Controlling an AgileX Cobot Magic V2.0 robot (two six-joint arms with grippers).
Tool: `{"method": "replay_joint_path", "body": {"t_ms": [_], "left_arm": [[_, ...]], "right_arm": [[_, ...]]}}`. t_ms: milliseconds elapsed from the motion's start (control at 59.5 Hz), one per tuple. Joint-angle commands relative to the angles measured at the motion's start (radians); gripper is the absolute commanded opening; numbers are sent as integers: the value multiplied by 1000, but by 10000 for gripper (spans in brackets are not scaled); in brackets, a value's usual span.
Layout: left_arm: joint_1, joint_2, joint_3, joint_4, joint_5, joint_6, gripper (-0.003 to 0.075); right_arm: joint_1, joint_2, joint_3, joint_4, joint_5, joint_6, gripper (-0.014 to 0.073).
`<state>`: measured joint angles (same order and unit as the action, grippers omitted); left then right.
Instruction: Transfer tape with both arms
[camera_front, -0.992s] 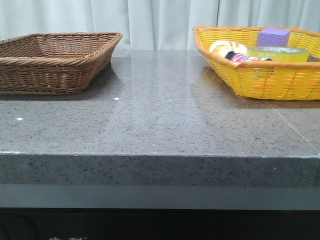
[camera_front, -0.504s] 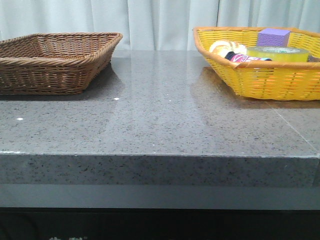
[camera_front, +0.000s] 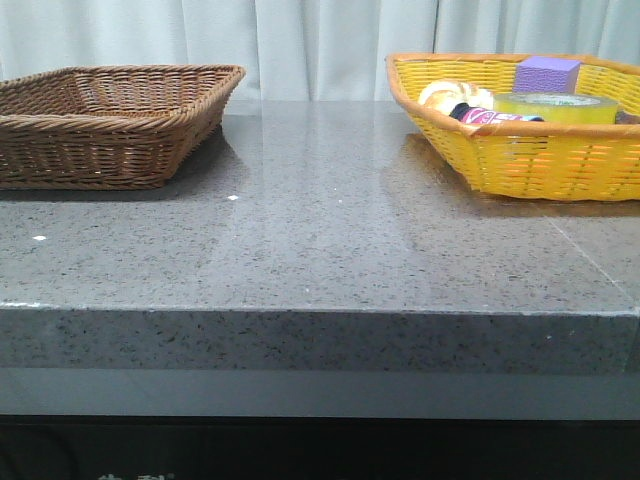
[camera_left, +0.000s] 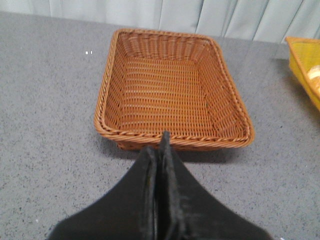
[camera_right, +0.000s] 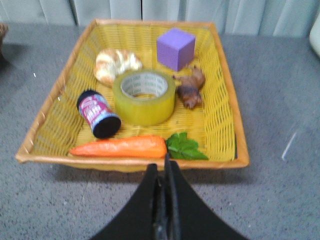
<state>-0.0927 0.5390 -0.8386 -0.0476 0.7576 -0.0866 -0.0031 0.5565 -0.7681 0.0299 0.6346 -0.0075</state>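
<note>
The table (camera_front: 320, 250) is grey stone w/ lots of tiny dark specks, & it's shiny, so the baskets show faintly on its top. It has a thick front edge. Two baskets sit right on it, well apart. The brown basket (camera_front: 105, 120) is on the left side, near the back. The yellow basket (camera_front: 520, 150) is on the right side, also near the back. A few small white spots (camera_front: 233, 197) lie on the bare top btwn them, nearer the brown one. A thin line (camera_front: 590, 250) runs across the stone on the right.
</note>
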Motion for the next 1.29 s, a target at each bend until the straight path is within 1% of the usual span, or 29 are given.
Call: {"method": "replay_joint_path", "body": {"t_ms": [0,118,185,252,286,303,319,370,437,454,488,521,555,588,689,773,841,925,1110,1278], "left_arm": [[-5,29,-13,-9,-78,-2,-20],[-5,57,-6,-4,-78,-2,-20],[-5,73,-6,12,-80,-2,-19],[-5,89,-6,25,-83,-2,-11],[-5,96,-6,25,-83,-2,13],[-5,99,-6,25,-85,-2,28],[-5,101,-6,25,-87,0,55],[-5,106,-6,27,-92,0,139],[-5,112,-6,38,-108,0,305],[-5,112,-6,41,-113,0,360],[-5,114,-6,48,-120,0,445],[-5,119,-6,48,-121,0,514],[-5,120,-6,48,-121,0,561],[-5,126,-6,48,-121,0,581],[-5,143,-8,48,-121,1,565],[-16,158,-15,12,-124,64,538],[-56,165,-20,-28,-138,107,530],[-131,174,-31,-54,-137,157,530],[-316,184,-34,-54,-150,158,529],[-447,184,-34,-54,-201,158,526]], "right_arm": [[-8,44,-17,-10,-64,-9,-69],[-8,93,-16,-10,-58,-9,-66],[-8,115,-16,-8,-54,-9,-49],[-8,136,-16,-2,-49,-9,27],[-8,144,-16,2,-49,-9,92],[-8,148,-16,3,-47,-9,138],[-8,153,-16,5,-46,-9,171],[-8,160,-16,7,-46,-9,311],[-8,173,-16,16,-48,-9,455],[-8,175,-16,18,-48,-9,475],[-8,175,-16,23,-48,-9,512],[-8,176,-16,26,-48,-9,531],[-8,185,-16,31,-48,-9,528],[-8,195,-19,36,-48,-9,525],[-8,224,-52,37,-30,1,516],[-8,270,-112,37,8,24,516],[-9,321,-176,36,44,34,516],[-11,391,-256,36,92,39,516],[-11,577,-474,37,204,50,516],[-23,775,-674,37,325,52,516]]}}
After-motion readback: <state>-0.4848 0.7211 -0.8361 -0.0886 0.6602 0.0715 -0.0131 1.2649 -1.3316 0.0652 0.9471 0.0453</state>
